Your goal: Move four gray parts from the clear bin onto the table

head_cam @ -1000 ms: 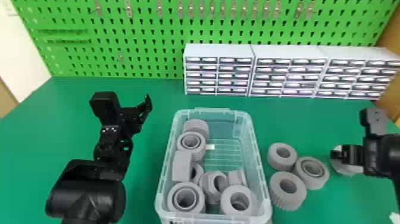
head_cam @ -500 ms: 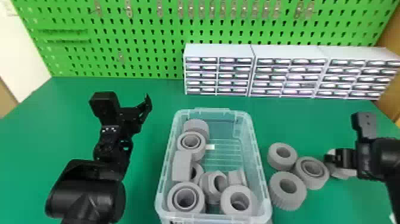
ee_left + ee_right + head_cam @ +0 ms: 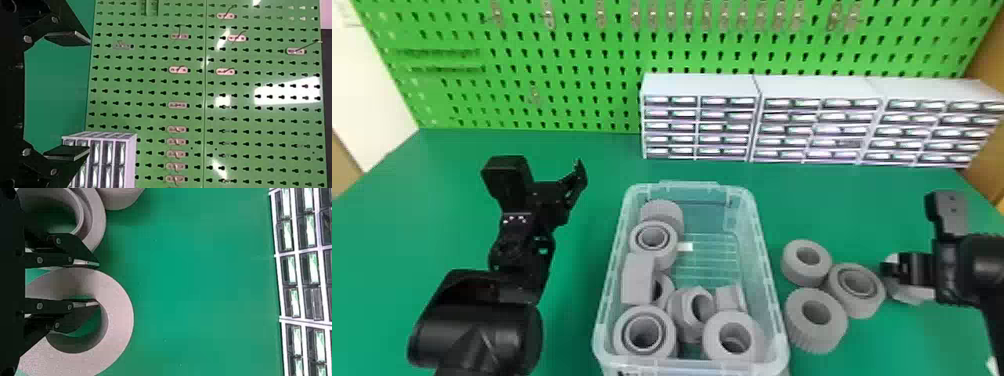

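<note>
1. Clear bin (image 3: 603,305), open-topped, standing on the green desk (image 3: 572,320).
2. Gray parts (image 3: 644,332), thick and ring-like, eight visible inside the bin: several hole-up, others tipped on their sides, gathered along its left wall and near end.
3. Loose gray rings (image 3: 816,320), three, grouped on the desk just to the right of the bin.
4. Fourth gray ring (image 3: 117,325), on the desk to the right of that group, hole up.
5. Right end effector (image 3: 899,270), closed on the wall of the fourth gray ring, one finger within the hole, the other against the outer side.
6. Left end effector (image 3: 577,176), fingers spread wide with nothing between them, parked above the desk to the left of the bin.
7. White drawer units (image 3: 699,120), three, side by side at the back of the desk.
8. Green pegboard (image 3: 572,55), upright behind the drawer units, fitted with small metal hooks (image 3: 548,15).
</note>
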`<move>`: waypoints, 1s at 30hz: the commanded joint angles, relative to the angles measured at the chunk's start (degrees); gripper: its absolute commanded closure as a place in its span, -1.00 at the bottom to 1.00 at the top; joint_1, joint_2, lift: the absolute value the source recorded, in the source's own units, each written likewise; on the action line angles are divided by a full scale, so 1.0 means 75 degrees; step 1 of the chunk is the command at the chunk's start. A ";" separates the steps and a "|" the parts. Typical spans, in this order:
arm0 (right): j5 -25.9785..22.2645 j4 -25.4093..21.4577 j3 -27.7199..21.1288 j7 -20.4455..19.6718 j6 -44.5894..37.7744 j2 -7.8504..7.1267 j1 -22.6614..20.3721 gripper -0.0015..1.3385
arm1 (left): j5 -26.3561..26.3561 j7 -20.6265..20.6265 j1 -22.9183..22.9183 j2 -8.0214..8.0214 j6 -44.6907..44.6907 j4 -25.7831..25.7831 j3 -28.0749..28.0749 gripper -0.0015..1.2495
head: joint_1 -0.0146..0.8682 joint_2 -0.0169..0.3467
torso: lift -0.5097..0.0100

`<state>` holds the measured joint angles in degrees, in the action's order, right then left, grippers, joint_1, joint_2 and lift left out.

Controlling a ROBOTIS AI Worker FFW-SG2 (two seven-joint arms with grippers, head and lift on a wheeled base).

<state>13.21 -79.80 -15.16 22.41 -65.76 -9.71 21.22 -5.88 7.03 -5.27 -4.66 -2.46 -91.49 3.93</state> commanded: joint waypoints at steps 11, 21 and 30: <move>0.0066 -0.0024 -0.0064 0.0001 -0.0009 -0.0053 -0.0052 0.21 | -0.0013 0.0000 0.0000 0.0000 0.0000 0.0000 0.0003 -0.53 | 0.60 -0.51 | 0.76; 0.0054 -0.0176 -0.0064 0.0001 -0.0044 -0.0053 -0.0052 -0.17 | -0.0013 0.0000 0.0000 0.0000 0.0000 0.0000 -0.0008 -0.53 | 0.60 -0.51 | 0.76; -0.0063 -0.0527 0.0088 0.0012 -0.0126 -0.0042 -0.0028 -0.18 | -0.0001 0.0000 0.0035 0.0000 0.0000 0.0000 -0.0032 -0.53 | 0.60 -0.51 | 0.76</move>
<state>13.16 -82.20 -15.09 22.41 -66.28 -10.01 20.93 -5.91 7.03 -5.05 -4.66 -2.46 -91.49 3.76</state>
